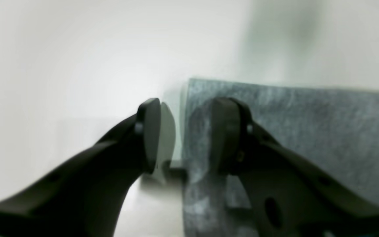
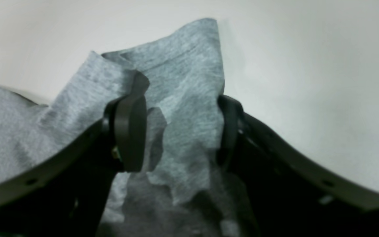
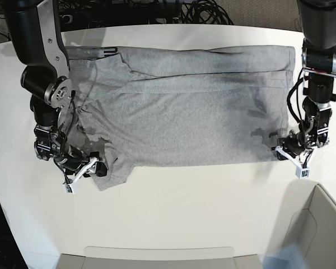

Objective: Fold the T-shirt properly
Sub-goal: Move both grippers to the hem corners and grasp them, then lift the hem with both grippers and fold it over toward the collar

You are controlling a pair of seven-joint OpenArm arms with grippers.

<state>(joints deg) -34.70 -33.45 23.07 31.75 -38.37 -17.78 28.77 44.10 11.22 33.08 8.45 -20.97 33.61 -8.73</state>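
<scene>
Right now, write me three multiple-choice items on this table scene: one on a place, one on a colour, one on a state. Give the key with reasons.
1. Where is the left claw?
A. at the T-shirt's hem corner
B. over the neck opening
C. off the table

2. What colour is the T-shirt?
A. navy
B. heather grey
C. red

3. How does the right claw stand?
A. shut on nothing
B. open, with sleeve fabric between its fingers
C. out of view

Key: A, the base view puts it at the hem corner nearest the camera; B, grey in every view; B, its wrist view shows the fingers apart with cloth between them.
</scene>
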